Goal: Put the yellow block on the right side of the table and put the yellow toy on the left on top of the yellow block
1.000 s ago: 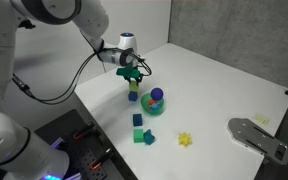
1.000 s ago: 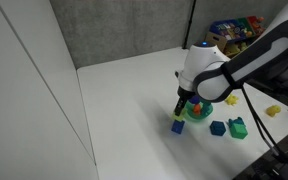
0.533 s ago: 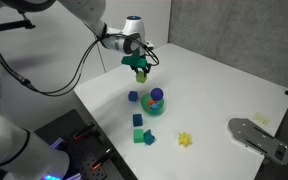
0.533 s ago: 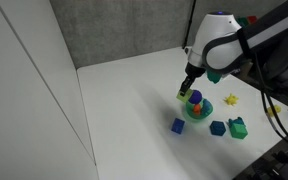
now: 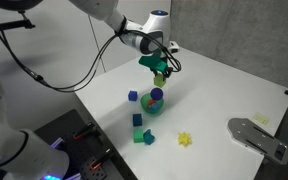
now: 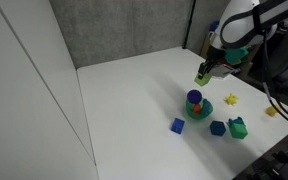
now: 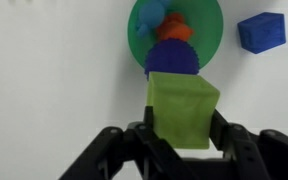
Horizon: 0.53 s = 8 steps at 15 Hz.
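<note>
Fingers of the gripper (image 7: 183, 132) are closed on the yellow block (image 7: 182, 105), pressing its two opposite sides, and we see the cube carried in the air above the table (image 5: 229, 85), clear of the surface in both exterior views. In the wrist view the block hangs just beside the green dish (image 7: 212, 25), which holds a purple piece and an orange one, with the blue cube (image 7: 261, 32) off to one side of it. In an exterior view the yellow toy (image 5: 185, 139) lies on the white top well apart from the gripper, not far from a grey device (image 5: 259, 136) that sits at the right edge. Two teal-green blocks (image 5: 139, 135) lie between the dish and the near edge. Beyond the dish we find a wide bare stretch of tabletop running to the back edge at the grey wall; in an exterior view the side away from the toys (image 6: 124, 100) is just as open.
</note>
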{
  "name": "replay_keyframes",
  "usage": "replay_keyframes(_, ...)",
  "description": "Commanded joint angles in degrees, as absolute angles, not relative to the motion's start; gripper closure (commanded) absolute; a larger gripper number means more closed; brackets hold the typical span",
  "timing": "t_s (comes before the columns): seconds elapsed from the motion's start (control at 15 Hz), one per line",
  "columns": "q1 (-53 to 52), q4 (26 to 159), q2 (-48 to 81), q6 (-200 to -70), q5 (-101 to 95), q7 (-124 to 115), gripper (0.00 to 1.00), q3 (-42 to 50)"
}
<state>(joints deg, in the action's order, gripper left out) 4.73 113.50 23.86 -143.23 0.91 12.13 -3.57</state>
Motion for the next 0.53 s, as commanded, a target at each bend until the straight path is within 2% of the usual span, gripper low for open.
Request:
replay_keyframes(0.0, 8.10, 110.29, 25.20, -139.99, 3.29, 14.44, 0.71, -1.75)
replay_keyframes(0.47, 13.90, 109.89, 29.82, -140.52, 5.37, 16.83, 0.71, 0.53)
